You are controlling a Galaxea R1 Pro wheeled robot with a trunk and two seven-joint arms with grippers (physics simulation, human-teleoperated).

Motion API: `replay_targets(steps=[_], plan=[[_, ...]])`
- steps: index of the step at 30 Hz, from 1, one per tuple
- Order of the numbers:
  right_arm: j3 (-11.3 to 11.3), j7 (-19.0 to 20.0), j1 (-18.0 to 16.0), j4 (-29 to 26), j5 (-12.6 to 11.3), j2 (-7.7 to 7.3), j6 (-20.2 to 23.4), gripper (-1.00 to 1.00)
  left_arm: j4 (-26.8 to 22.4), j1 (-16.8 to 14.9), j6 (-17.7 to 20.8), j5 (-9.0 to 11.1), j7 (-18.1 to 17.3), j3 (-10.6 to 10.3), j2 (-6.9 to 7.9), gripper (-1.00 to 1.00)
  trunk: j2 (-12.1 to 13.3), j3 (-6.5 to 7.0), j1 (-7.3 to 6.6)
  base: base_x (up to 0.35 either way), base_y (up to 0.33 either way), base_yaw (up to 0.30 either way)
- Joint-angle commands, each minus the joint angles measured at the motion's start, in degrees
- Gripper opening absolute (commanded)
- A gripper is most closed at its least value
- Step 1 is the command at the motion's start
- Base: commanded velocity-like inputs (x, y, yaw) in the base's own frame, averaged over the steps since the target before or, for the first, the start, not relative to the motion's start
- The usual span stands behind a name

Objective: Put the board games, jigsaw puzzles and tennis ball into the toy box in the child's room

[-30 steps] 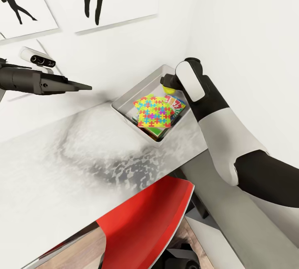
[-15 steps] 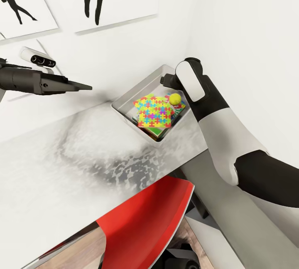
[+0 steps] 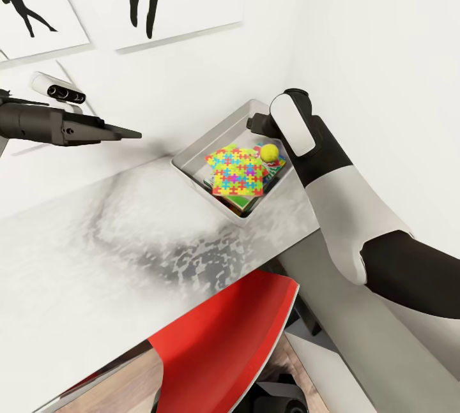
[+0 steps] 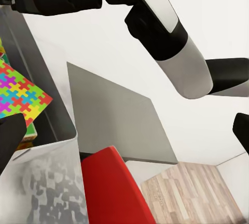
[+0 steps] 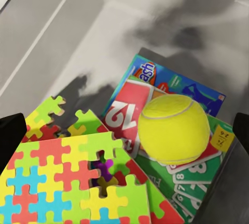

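- Left hand: hangs over the far side of the worktop at about 10 o'clock of the toy box, well apart from it. From the head view its fingers read as one thin wedge, so I cannot tell how far open it is. The wrist view shows dark fingertips at opposite edges and nothing between them, so it probably carries nothing.
- Toy box sits in the worktop's far corner by the wall. Inside it the jigsaw puzzle lies on top of the pile, and a board game shows under it.
- Tennis ball rests on the game boxes at 3 o'clock of the puzzle, near the box wall.
- Right hand: just above the ball at the box's 1 o'clock; fingers spread wide, clear of the ball, gripping nothing.
- Risk: the ball sits high on a sloped, loose stack, so a nudge from the retreating right hand could roll it over the rim.
- Risk: the forearm is close to the box wall, and a sideways exit could shove the box.
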Motion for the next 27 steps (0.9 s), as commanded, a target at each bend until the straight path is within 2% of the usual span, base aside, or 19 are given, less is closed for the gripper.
replay_targets(steps=[1,7,12,19,27], plan=[[0.1,-0.6,-0.1,0.0,-0.5,0.00,0.1,1.00,0.0,-0.1,0.6,0.1,-0.2,-0.2,0.07,1.00,-0.1,-0.09,0.03,0.000,0.000,0.000],[0.1,-0.8,0.0,-1.2,-0.5,0.00,0.1,1.00,-0.3,-0.1,0.6,0.0,-0.2,-0.2,0.35,1.00,-0.1,-0.09,0.03,-0.028,0.000,0.000],[0.1,-0.9,0.1,-4.2,-0.6,0.00,0.3,1.00,-0.2,-0.1,0.6,0.1,-0.2,-0.2,0.47,1.00,-0.1,0.02,0.03,-0.252,0.000,0.000],[0.1,-1.0,0.3,-4.8,-0.6,0.00,0.3,1.00,-0.2,-0.1,0.6,0.1,-0.2,-0.2,0.49,1.00,-0.1,0.59,0.03,-0.115,0.000,-0.004],[0.1,-1.0,0.4,-4.9,-0.6,0.00,0.4,1.00,-0.2,-0.1,0.6,0.1,-0.2,-0.3,0.49,1.00,-0.1,1.32,0.03,-0.289,0.000,-0.056]])
